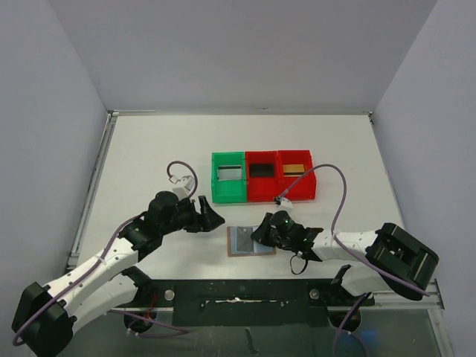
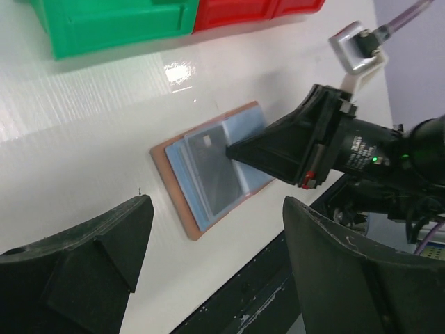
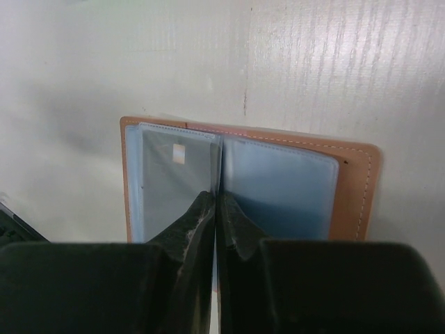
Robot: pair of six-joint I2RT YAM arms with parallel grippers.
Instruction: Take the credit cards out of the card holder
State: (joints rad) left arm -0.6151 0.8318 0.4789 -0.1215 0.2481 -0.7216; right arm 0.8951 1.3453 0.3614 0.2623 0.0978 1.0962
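Card holder (image 1: 242,242) lies open near table (image 1: 149,163) edge, closed right gripper (image 3: 217,200) at fold.

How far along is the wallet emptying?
Done: a silver-grey card sits in the green plastic bin, a black card and a gold-tan card in red plastic bins. In hand: the right tool is shut at the fold of the open brown leather wallet. Left: a grey card inside it.

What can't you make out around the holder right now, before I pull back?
- Right wrist view: the shut right gripper covers the near edge of the card holder; whether it pinches anything is unclear.
- Top view: that gripper hides the holder's right part.
- Left wrist view: the bins are cut off at the top edge; contents unseen.
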